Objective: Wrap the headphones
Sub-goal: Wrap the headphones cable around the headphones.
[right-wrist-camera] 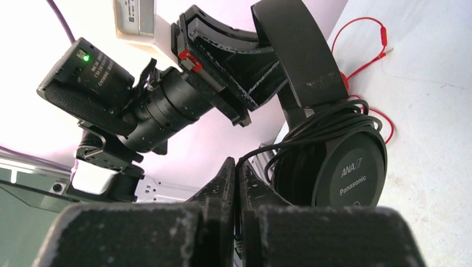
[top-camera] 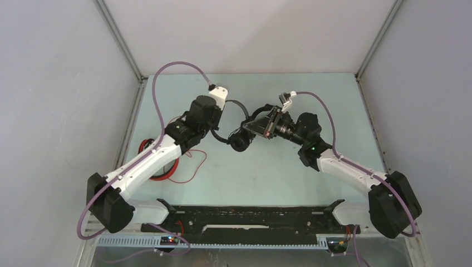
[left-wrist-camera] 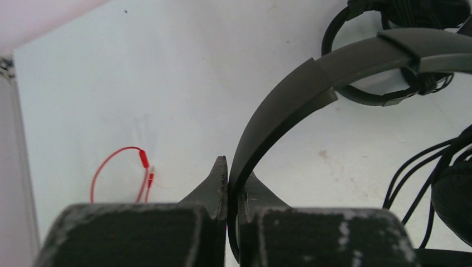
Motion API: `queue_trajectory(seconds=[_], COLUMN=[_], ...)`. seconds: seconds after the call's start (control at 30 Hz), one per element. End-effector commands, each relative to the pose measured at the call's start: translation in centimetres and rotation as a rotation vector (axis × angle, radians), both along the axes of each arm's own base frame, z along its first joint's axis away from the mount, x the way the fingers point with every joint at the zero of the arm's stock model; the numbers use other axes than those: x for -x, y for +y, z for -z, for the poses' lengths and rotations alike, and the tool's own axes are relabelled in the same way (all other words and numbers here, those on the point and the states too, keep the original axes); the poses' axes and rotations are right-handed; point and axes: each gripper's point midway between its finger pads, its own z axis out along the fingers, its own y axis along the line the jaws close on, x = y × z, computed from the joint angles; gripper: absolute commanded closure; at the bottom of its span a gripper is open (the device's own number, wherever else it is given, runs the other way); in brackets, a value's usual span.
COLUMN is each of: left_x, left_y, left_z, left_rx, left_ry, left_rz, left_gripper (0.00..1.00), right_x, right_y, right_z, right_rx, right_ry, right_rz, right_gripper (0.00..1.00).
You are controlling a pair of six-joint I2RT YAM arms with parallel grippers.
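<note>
Headphones [top-camera: 240, 142] mid table [top-camera: 250, 178], well off edges; left tool [left-wrist-camera: 228, 178] pinches band.

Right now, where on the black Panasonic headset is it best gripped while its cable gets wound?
The headband, pinched across its flat faces, coming edge-on from the left, as the left pincer does. It is a thin strip that fits between the jaws; the round cup looks too wide and carries the wound cable.

Black headphones [top-camera: 240, 141] central; red cable [top-camera: 165, 177] left
</note>
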Motion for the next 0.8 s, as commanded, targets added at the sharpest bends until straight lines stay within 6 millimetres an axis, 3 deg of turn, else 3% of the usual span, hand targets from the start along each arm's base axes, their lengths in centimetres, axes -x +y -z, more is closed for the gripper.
queue_trajectory(seconds=[0.0, 0.4, 0.6, 0.77], left_x=[-0.3, 2.0, 2.4, 1.9], left_y=[-2.1, -5.8, -5.8, -4.8], left_z=[-4.2, -6.3, -7.3, -7.4], left_rx=[0.275, 0.619, 0.651, 0.625], left_ry=[-0.024, 0.064, 0.058, 0.012], left_rz=[-0.058, 0.014, 0.022, -0.007], left_gripper=[1.00, 1.00, 1.00, 1.00], right_x=[-1.2, -3.1, -4.0, -3.9], right_y=[-0.1, -0.5, -1.4, -2.7], right_z=[-4.7, -4.6, -2.9, -3.2], right_rx=[-0.109, -0.125, -0.020, 0.024], right_ry=[-0.105, -0.128, -0.143, -0.174], right_rz=[0.063, 0.136, 0.196, 0.222], right_gripper=[0.97, 0.96, 0.92, 0.88])
